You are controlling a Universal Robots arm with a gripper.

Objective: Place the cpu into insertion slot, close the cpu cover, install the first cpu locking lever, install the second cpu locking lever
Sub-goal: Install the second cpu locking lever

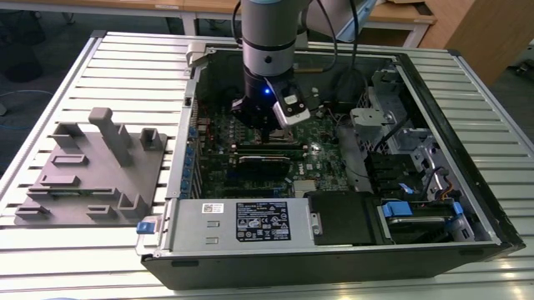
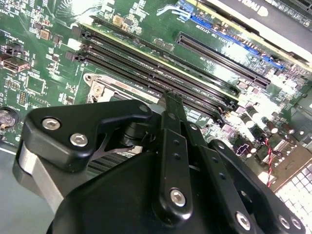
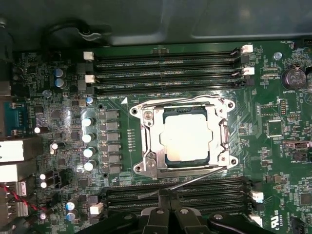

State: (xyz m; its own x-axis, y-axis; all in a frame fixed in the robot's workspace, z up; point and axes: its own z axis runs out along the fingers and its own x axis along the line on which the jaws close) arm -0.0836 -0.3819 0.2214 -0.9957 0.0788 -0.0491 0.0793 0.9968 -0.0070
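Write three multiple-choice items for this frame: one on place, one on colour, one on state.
1. Where is the tool in the exterior view?
A. Over the grey fixture plate
B. Over the circuit board inside the open computer case
C. Outside the case, above the slatted table

2. What colour is the circuit board around the socket?
A. Blue
B. Red
C. Green

3. How does the cpu cover stand?
A. Lying flat around the cpu
B. Standing upright, hinged open
C. Removed and lying on the table

Answers:
1 B: the tool hangs down inside the computer case, above the circuit board.
2 C: in the first wrist view the board is green all around the socket.
3 A: in the first wrist view the cpu cover frames the bright cpu and appears to lie flat.
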